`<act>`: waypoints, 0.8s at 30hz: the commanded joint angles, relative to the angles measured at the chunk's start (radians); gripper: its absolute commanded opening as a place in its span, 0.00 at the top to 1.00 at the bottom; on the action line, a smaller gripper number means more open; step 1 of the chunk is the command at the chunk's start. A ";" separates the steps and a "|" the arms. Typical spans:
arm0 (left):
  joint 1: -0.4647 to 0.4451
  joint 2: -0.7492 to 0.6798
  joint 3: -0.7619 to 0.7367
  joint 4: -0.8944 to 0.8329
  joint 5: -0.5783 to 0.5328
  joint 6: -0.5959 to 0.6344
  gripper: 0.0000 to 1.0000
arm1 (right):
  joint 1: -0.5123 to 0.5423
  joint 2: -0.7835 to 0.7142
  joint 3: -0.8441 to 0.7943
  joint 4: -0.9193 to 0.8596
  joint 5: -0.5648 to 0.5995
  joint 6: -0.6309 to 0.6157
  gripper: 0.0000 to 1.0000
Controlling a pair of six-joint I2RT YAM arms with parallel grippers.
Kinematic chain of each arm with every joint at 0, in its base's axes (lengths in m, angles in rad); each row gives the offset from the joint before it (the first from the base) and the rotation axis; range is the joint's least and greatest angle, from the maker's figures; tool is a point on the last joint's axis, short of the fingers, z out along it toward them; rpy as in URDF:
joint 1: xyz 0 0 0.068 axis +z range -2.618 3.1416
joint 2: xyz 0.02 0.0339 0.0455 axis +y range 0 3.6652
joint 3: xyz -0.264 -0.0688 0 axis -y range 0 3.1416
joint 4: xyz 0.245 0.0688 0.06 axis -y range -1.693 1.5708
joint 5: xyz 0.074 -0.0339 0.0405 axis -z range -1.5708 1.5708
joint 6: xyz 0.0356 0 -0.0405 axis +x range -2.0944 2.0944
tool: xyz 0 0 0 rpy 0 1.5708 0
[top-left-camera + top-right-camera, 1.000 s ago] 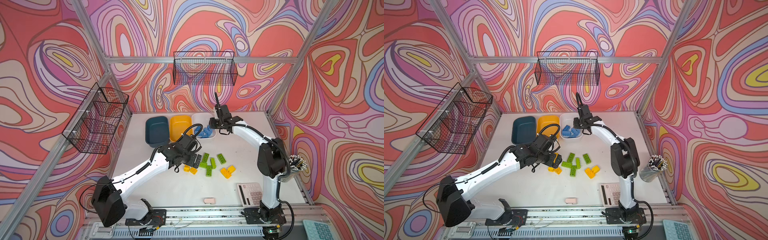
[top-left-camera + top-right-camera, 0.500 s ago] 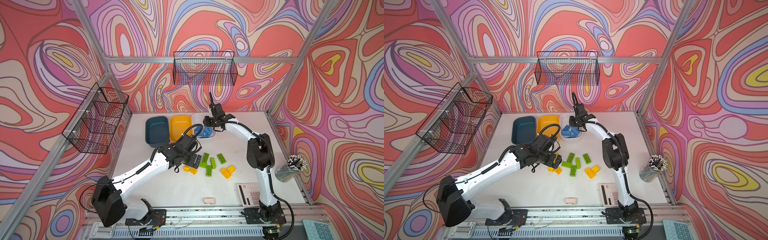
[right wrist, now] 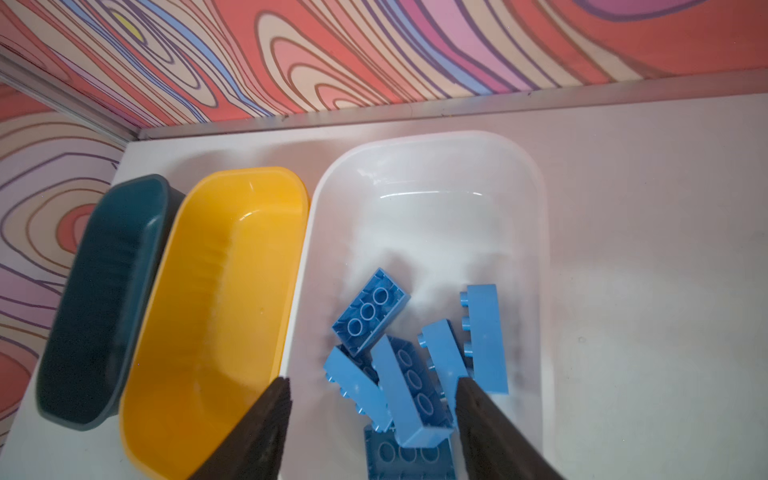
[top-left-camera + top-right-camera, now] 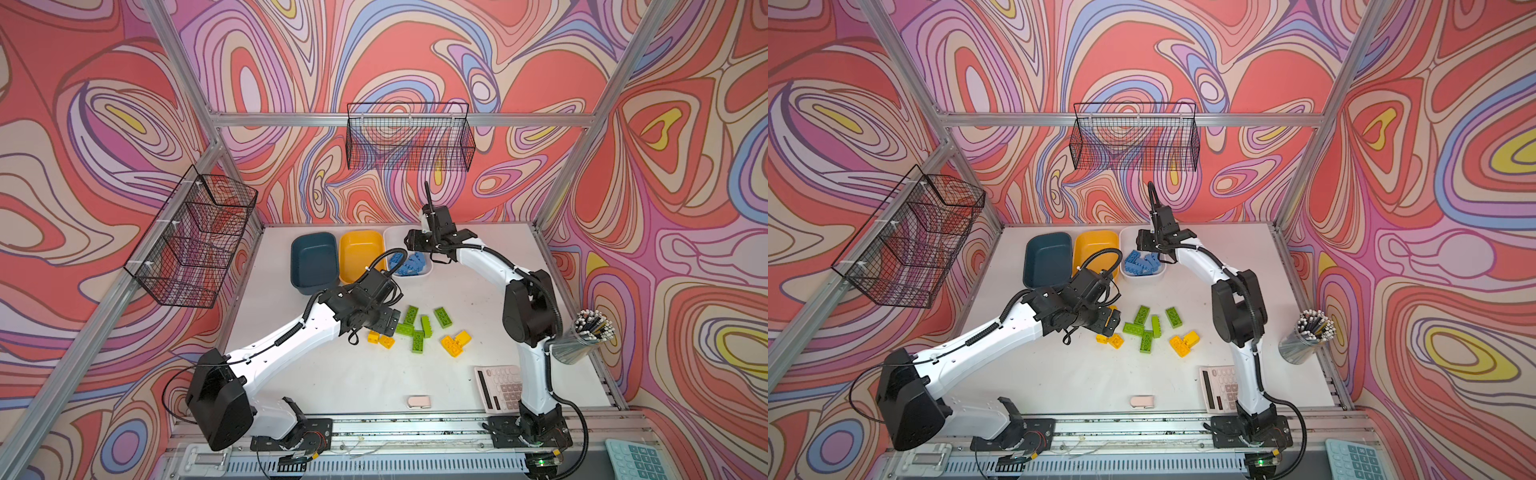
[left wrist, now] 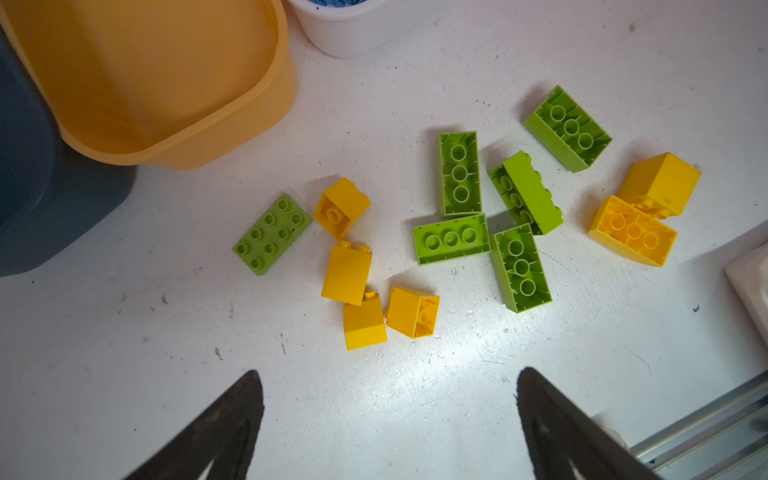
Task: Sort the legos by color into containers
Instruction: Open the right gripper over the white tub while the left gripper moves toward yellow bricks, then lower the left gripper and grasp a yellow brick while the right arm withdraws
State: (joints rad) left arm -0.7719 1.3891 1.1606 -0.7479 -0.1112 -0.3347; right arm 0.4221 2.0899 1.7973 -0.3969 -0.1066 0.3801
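Several lime green legos (image 4: 415, 328) and yellow legos (image 4: 455, 343) lie loose mid-table. In the left wrist view the green legos (image 5: 459, 174) and yellow legos (image 5: 347, 274) sit just beyond my left gripper (image 5: 388, 380), which is open and empty above the table. The teal container (image 4: 313, 259), yellow container (image 4: 360, 253) and white container (image 3: 415, 187) stand in a row at the back. Blue legos (image 3: 411, 395) are piled in the white one. My right gripper (image 3: 374, 384) hangs open over that pile, with the top blue brick lying loose below its fingers. The teal and yellow containers hold nothing.
A pink calculator (image 4: 500, 388) and a small pink block (image 4: 419, 401) lie near the front edge. A cup of pencils (image 4: 582, 340) stands at the right. Black wire baskets hang on the back wall (image 4: 409, 137) and left wall (image 4: 195, 241).
My right gripper has opened over the white container, and a blue brick now lies on the pile. The left gripper has hardly moved.
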 commanded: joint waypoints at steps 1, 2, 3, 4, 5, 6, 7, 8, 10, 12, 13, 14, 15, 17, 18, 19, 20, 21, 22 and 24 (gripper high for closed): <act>-0.002 0.000 0.022 -0.080 -0.044 -0.018 0.07 | 0.001 -0.195 -0.141 0.117 -0.019 0.011 0.33; -0.001 -0.004 0.012 -0.081 -0.040 -0.026 0.07 | 0.002 -0.252 -0.212 0.151 -0.022 0.016 0.33; 0.000 -0.004 0.003 -0.080 -0.035 -0.034 0.08 | 0.002 -0.311 -0.282 0.187 -0.027 0.023 0.33; 0.000 -0.002 -0.006 -0.079 -0.024 -0.040 0.10 | 0.002 -0.369 -0.338 0.216 -0.032 0.030 0.33; 0.002 0.005 -0.012 -0.076 -0.016 -0.048 0.11 | 0.002 -0.428 -0.417 0.249 -0.037 0.045 0.33; 0.003 0.016 -0.018 -0.073 -0.013 -0.057 0.13 | 0.001 -0.485 -0.493 0.292 -0.044 0.067 0.34; 0.005 0.024 -0.023 -0.069 -0.010 -0.064 0.14 | 0.002 -0.535 -0.569 0.338 -0.054 0.092 0.34; 0.008 0.038 -0.030 -0.062 -0.015 -0.073 0.15 | 0.004 -0.591 -0.660 0.407 -0.072 0.128 0.34; 0.021 0.062 -0.040 -0.054 -0.027 -0.102 0.18 | 0.007 -0.688 -0.820 0.518 -0.105 0.166 0.34; 0.042 0.080 -0.056 -0.034 -0.014 -0.123 0.22 | 0.012 -0.770 -0.942 0.580 -0.107 0.180 0.30; 0.047 0.087 -0.063 -0.025 -0.009 -0.129 0.22 | 0.012 -0.795 -0.979 0.587 -0.101 0.176 0.29; 0.052 0.097 -0.068 -0.017 -0.005 -0.132 0.23 | 0.013 -0.822 -1.016 0.589 -0.095 0.171 0.28; 0.055 0.111 -0.071 -0.010 -0.001 -0.135 0.24 | 0.012 -0.844 -1.052 0.591 -0.089 0.165 0.28; 0.058 0.139 -0.077 -0.001 -0.002 -0.139 0.25 | 0.013 -0.879 -1.112 0.606 -0.079 0.159 0.27; 0.060 0.156 -0.079 0.007 -0.002 -0.140 0.26 | 0.012 -0.892 -1.139 0.618 -0.078 0.159 0.27; 0.061 0.169 -0.085 0.014 -0.002 -0.143 0.27 | 0.012 -0.901 -1.163 0.632 -0.079 0.163 0.27; 0.063 0.183 -0.087 0.021 0.002 -0.146 0.28 | 0.012 -0.908 -1.187 0.647 -0.083 0.166 0.27; 0.065 0.197 -0.091 0.028 0.003 -0.151 0.28 | 0.013 -0.910 -1.207 0.660 -0.083 0.164 0.27; 0.065 0.206 -0.094 0.036 0.005 -0.153 0.28 | 0.013 -0.910 -1.220 0.667 -0.083 0.164 0.27; 0.067 0.225 -0.101 0.052 0.009 -0.157 0.28 | 0.013 -0.909 -1.238 0.675 -0.078 0.156 0.28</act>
State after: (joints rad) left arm -0.7124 1.5929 1.0740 -0.7219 -0.1074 -0.4648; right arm 0.4316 1.1942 0.5812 0.2070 -0.1883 0.5335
